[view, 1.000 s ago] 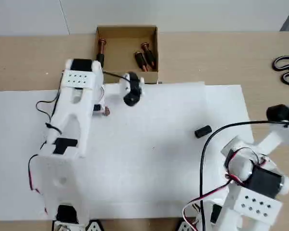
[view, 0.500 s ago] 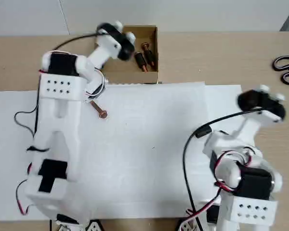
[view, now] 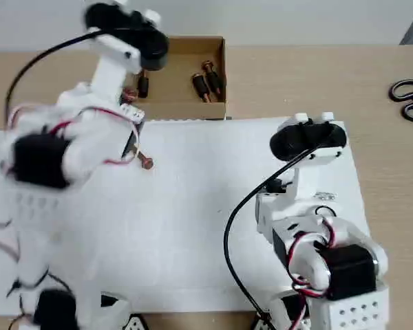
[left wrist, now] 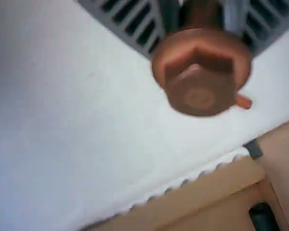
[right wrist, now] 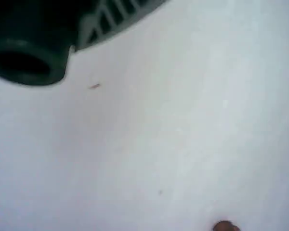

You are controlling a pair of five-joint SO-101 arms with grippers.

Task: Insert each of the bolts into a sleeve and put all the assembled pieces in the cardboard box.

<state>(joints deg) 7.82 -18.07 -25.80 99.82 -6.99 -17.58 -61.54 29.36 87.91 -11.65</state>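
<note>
**Bolt and sleeve both gripped**

High: L gripper [view: 138, 150] is over the sheet [view: 193, 227] nr the box [view: 182, 110], w/ the bolt [view: 145, 163] head poking out at the top. Finished pieces [view: 206, 81] lie in the box.
L wrist: jaws clenched on the bolt, hex head facing cam.
R wrist: R gripper [right wrist: 48, 33] clamps the sleeve [right wrist: 29, 60] above the sheet.

Fixed overhead camera looks steeply down on the whole white foam sheet [view: 193, 227]; both wrist cameras face the same sheet from close range, the left at its serrated edge beside the open brown cardboard box [view: 179, 108].
</note>
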